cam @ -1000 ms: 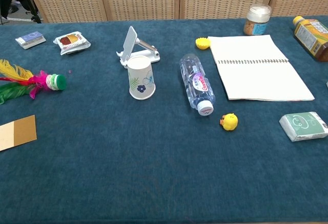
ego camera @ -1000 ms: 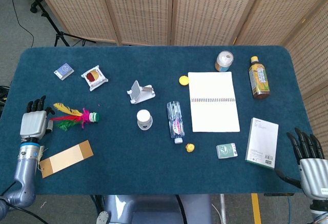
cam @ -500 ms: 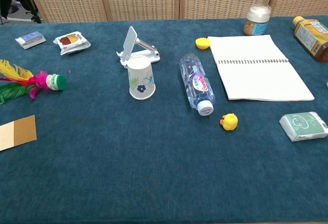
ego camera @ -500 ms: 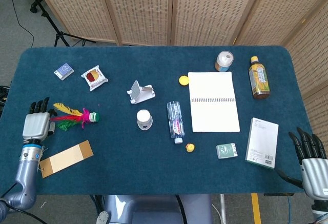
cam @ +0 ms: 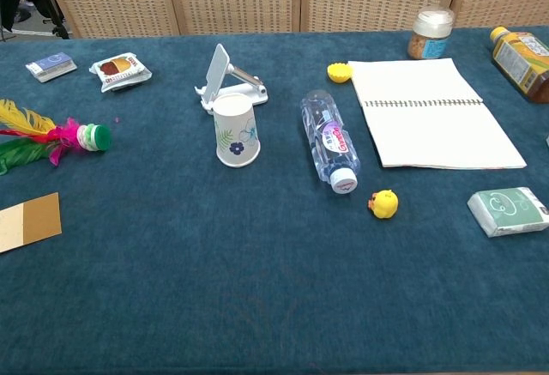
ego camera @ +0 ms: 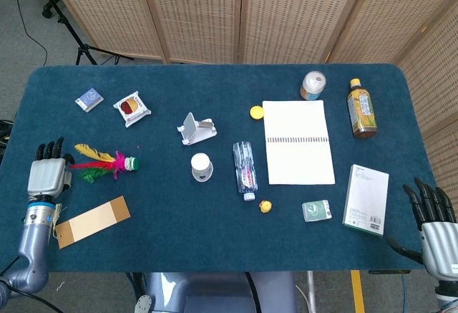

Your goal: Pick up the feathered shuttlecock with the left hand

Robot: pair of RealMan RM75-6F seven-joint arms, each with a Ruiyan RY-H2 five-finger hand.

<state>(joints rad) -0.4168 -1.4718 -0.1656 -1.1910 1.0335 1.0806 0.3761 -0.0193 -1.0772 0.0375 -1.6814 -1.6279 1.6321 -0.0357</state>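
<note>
Head view: on the blue worktop (ego camera: 215, 220), the feathered shuttlecock (ego camera: 104, 165) is seen lying at the far left, just right of the left robot hand (ego camera: 46, 173), which is empty with fingers spread. The cork end should be approached and pinched gently. Counted: one notebook (ego camera: 298, 142), one water bottle (ego camera: 245, 168), one paper cup (ego camera: 201, 166). The right robot hand (ego camera: 433, 225) is likewise empty, fingers apart.

From our left hand (ego camera: 47, 175), the feathered shuttlecock (ego camera: 104, 164) lies just at 3 o'clock with bare tabletop (ego camera: 164, 213) between. The brown card (ego camera: 93, 220) sits at 5 o'clock; the paper cup (ego camera: 202, 167) stands well beyond.
</note>
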